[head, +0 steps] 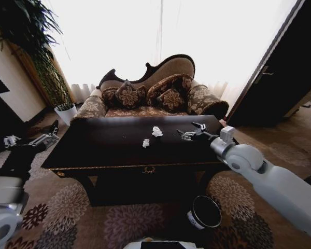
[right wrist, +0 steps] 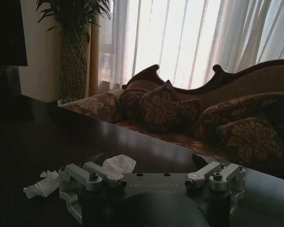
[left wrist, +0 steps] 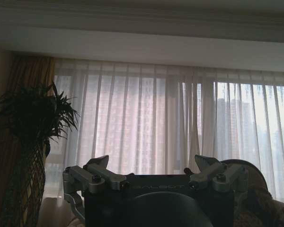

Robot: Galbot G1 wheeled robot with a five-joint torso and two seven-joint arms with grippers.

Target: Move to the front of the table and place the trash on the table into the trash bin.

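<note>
The table has a glossy black top. Two white tissue lumps of trash lie near its middle, one farther back and one nearer the front. My right gripper hovers low over the table's right part, open and empty, a short way right of the tissues. In the right wrist view its fingers are spread, with the tissue lumps just ahead. The black trash bin stands on the carpet before the table's right front. My left gripper is held left of the table, open, pointing at the curtains.
A patterned sofa with cushions stands close behind the table. A tall plant in a white pot is at the back left. A dark door is at the right. Patterned carpet lies in front.
</note>
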